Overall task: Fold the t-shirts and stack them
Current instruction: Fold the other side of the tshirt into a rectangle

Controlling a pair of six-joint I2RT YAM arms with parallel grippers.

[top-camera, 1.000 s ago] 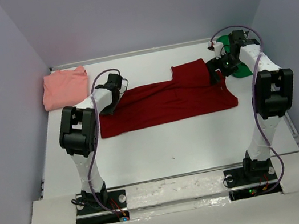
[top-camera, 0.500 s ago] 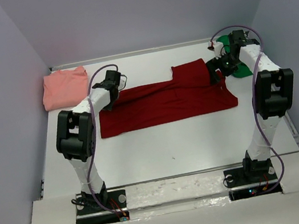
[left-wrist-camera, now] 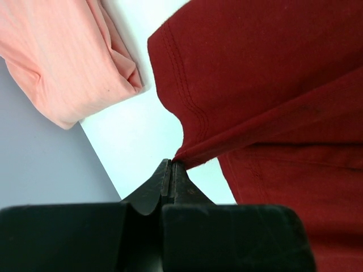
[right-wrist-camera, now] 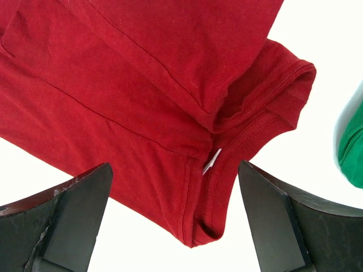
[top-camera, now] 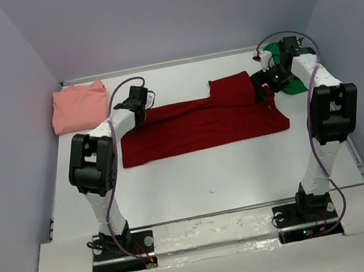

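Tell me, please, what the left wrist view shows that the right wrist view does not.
Only the left wrist view shows the pink shirt and the left gripper, shut on an edge of the red shirt. Only the right wrist view shows the green shirt, a white label at the red shirt's collar, and the open right gripper over that collar. Both show the red shirt lying on the white table.

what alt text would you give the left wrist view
The left gripper, shut, pinches a taut fold at the edge of the dark red t-shirt filling the right of the frame. A salmon-pink t-shirt lies upper left on the white table.
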